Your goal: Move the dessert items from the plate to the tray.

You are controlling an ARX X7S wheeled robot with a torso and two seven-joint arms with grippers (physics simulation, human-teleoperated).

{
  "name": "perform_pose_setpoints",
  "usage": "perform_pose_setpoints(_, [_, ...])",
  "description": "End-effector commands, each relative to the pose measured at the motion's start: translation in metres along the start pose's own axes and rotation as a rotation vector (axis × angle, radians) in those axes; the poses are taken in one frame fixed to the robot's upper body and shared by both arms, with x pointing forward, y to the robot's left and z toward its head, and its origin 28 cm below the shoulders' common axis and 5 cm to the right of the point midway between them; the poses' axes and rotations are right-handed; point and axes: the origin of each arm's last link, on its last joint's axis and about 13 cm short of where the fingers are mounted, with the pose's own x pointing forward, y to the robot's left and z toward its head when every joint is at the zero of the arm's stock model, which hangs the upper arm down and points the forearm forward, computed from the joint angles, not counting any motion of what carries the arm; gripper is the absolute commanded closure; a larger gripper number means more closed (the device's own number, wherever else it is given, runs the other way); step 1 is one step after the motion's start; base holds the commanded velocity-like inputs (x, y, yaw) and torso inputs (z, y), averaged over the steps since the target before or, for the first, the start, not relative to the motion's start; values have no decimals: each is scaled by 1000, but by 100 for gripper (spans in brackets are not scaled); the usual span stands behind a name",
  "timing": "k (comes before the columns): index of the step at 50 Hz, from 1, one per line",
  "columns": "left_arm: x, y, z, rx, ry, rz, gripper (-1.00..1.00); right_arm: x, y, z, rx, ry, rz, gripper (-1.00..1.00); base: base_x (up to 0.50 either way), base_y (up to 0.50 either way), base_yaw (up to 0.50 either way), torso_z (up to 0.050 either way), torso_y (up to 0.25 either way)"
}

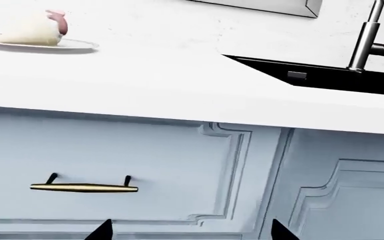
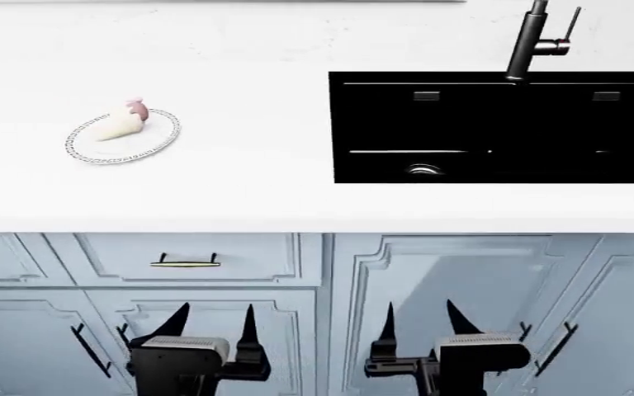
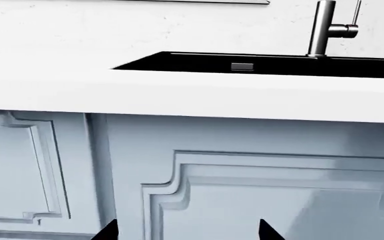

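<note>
A cream cone-shaped pastry with a pink top (image 2: 119, 124) lies on its side on a round patterned plate (image 2: 152, 144) on the white counter, far left. It also shows in the left wrist view (image 1: 35, 31) on the plate (image 1: 78, 45). The cupcake and the wooden tray are out of view. My left gripper (image 2: 212, 322) and right gripper (image 2: 418, 320) hang low in front of the cabinet doors, below the counter edge, both open and empty. In the wrist views only the fingertips (image 1: 102, 231) (image 3: 108, 231) show, wide apart.
A black sink (image 2: 494, 124) with a dark tap (image 2: 532, 41) is set in the counter at the right. Light-blue cabinet fronts below carry a brass drawer handle (image 2: 185, 262) and black door handles (image 2: 88, 351). The counter edge (image 2: 295, 221) overhangs above both grippers.
</note>
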Motion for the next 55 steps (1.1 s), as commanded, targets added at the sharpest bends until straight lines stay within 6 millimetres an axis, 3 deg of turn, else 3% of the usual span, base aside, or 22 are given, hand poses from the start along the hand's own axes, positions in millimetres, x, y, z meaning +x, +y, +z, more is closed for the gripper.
perform_pose_setpoints(1, [1,0,1,6,-2,-8,-100,1,-1,1,-1,0,0,-100,0,500,0,0,0])
perform_pose_setpoints(34, [-2,-1,-2,7,5,-15,-100,-1,0,-1,23,1,-2,-100,0,500,0,0,0])
perform_pose_setpoints(37, [-3,-1,2,29,0,-31,-100,-3,-3,6,32,-34,-29,-100,0,46,0,0,0])
perform_pose_setpoints(40, [-4,2,42,37,-83,-80,-100,-16,-10,61,39,-184,-24,-100,0,0,0,0,0])
perform_pose_setpoints(41, [-5,3,67,41,-136,-99,-100,-22,-14,84,32,-210,-8,-100,0,0,0,0,0])
perform_pose_setpoints(42, [-7,4,95,44,-184,-123,-100,-25,-20,110,28,-223,-2,-100,0,0,0,0,0])
perform_pose_setpoints(44, [-11,8,165,56,-298,-151,-100,-25,-33,192,40,-419,-25,-100,0,0,0,0,0])
perform_pose_setpoints(45, [-10,13,200,89,-351,-101,-100,-38,-36,225,-69,-505,-25,-100,0,0,0,0,0])
perform_pose_setpoints(47, [-2,17,251,79,-384,-59,-100,-16,-53,251,-174,-360,-220,-100,0,0,0,0,0])
perform_pose_setpoints(49, [21,11,292,33,-322,-155,-100,8,-51,287,-121,-236,76,-100,0,0,0,0,0])
perform_pose_setpoints(51, [53,11,347,69,-406,-113,-100,35,-62,344,-155,-378,74,-100,0,0,0,0,0])
perform_pose_setpoints(52, [69,11,373,86,-441,-75,-100,52,-69,354,-167,-387,35,-100,0,0,0,0,0])
perform_pose_setpoints(55, [129,-10,418,217,-512,-60,-100,109,-92,348,-179,-253,-67,-100,0,0,0,0,0])
